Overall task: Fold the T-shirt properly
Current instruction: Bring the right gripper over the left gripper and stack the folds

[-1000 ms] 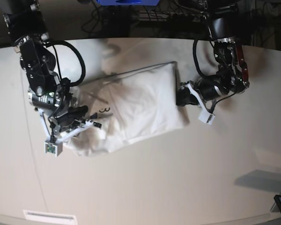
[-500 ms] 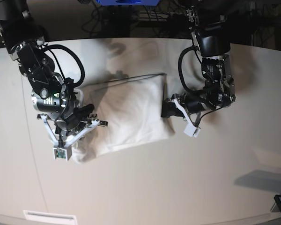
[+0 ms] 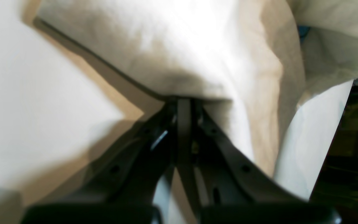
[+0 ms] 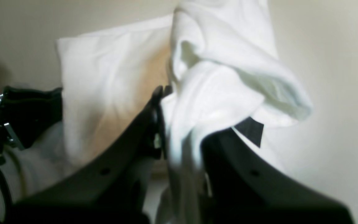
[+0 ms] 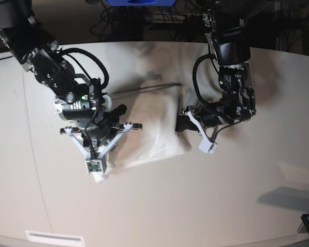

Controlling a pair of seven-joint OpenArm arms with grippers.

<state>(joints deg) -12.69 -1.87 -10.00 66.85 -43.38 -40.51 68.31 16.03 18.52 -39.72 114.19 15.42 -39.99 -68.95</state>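
On a pale desk (image 5: 159,206) lies a white cloth T-shirt (image 5: 152,126), bunched between two black arms. The right end effector (image 4: 179,102) is pinched narrowly on a gathered fold. The left end effector (image 3: 183,102) is clamped tight on the shirt's opposite edge.

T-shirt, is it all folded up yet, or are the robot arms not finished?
Not finished. The T-shirt is already doubled over into a smaller white bundle on the table. Right now both arms are holding it: the left gripper is shut on one edge, and the right gripper is pinching bunched cloth on the other side. That side looks lumpy, so it needs smoothing and a last neat fold.
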